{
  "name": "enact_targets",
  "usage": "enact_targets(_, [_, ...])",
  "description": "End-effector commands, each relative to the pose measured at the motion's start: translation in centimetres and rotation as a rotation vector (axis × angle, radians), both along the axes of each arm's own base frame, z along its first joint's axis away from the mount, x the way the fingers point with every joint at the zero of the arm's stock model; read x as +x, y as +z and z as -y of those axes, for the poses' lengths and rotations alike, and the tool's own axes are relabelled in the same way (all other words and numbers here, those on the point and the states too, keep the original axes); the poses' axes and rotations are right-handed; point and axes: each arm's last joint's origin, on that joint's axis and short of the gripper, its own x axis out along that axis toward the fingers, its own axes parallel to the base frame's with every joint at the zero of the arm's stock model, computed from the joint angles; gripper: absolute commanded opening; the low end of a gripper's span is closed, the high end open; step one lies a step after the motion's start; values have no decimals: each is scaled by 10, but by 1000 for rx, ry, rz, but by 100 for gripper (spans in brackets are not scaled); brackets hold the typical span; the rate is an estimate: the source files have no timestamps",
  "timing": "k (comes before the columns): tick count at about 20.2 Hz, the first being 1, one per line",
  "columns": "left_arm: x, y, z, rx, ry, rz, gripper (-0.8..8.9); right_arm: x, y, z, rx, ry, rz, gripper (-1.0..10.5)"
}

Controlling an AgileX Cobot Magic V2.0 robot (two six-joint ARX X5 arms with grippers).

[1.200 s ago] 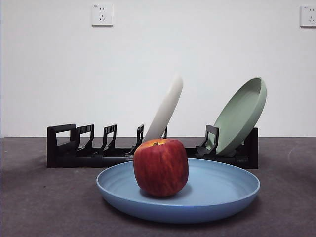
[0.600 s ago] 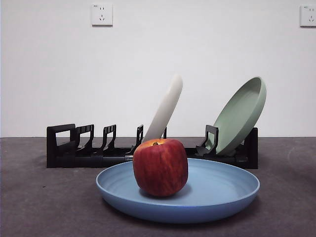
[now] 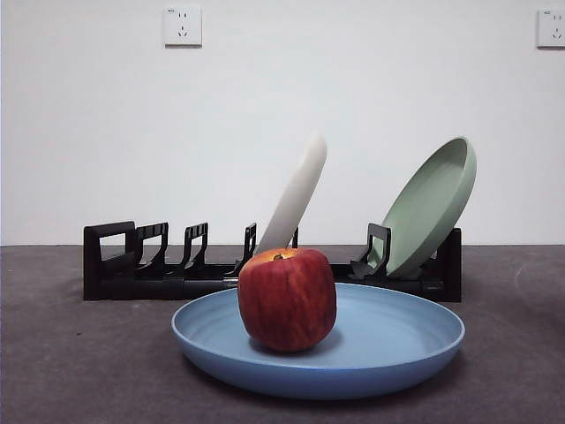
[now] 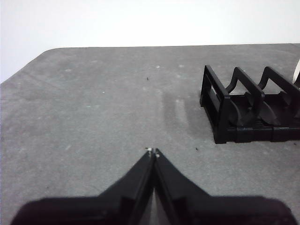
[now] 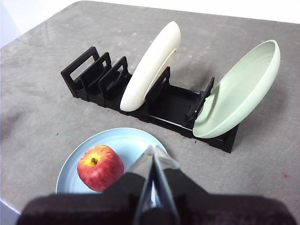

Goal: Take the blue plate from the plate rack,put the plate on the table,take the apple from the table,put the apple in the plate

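The red apple (image 3: pixel 287 299) stands in the blue plate (image 3: pixel 397 349), which lies flat on the dark grey table (image 3: pixel 62 353) in front of the black plate rack (image 3: pixel 132 265). In the right wrist view the apple (image 5: pixel 100 167) sits in the plate (image 5: pixel 131 143) below my right gripper (image 5: pixel 153 151), which is shut, empty and held above the plate's edge. My left gripper (image 4: pixel 153 152) is shut and empty over bare table, beside the rack's handle end (image 4: pixel 218 105). Neither gripper shows in the front view.
A cream-white plate (image 3: pixel 298 194) and a sage-green plate (image 3: pixel 433 205) lean in the rack; both also show in the right wrist view, cream-white plate (image 5: pixel 152 65) and sage-green plate (image 5: pixel 239 91). The table's rounded corner (image 4: pixel 42 56) lies far from the left gripper.
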Motion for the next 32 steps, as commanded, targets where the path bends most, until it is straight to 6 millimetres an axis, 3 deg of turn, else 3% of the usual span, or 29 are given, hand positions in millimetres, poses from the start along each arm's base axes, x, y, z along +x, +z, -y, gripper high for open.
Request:
enact_targets(1, [1, -4, 0, -10, 9, -11, -3, 0, 0, 0, 7, -6, 2, -12])
enact_targets(15, [1, -4, 0, -9, 9, -10, -3, -1, 0, 1, -11, 2, 10, -12])
enact_targets(20, [1, -4, 0, -9, 9, -10, -3, 11, -2, 24, -128, -147, 69, -12])
enact_targets(25, [1, -4, 0, -9, 9, -10, -3, 15, -28, 59, -54, -348, 174, -11])
enact_targets(29, [1, -4, 0, -9, 9, -10, -3, 8, -69, 67, 12, -377, 322, -11])
enact_targets(32, [1, -4, 0, -9, 9, -10, -3, 4, -102, 67, 46, -393, 310, -12])
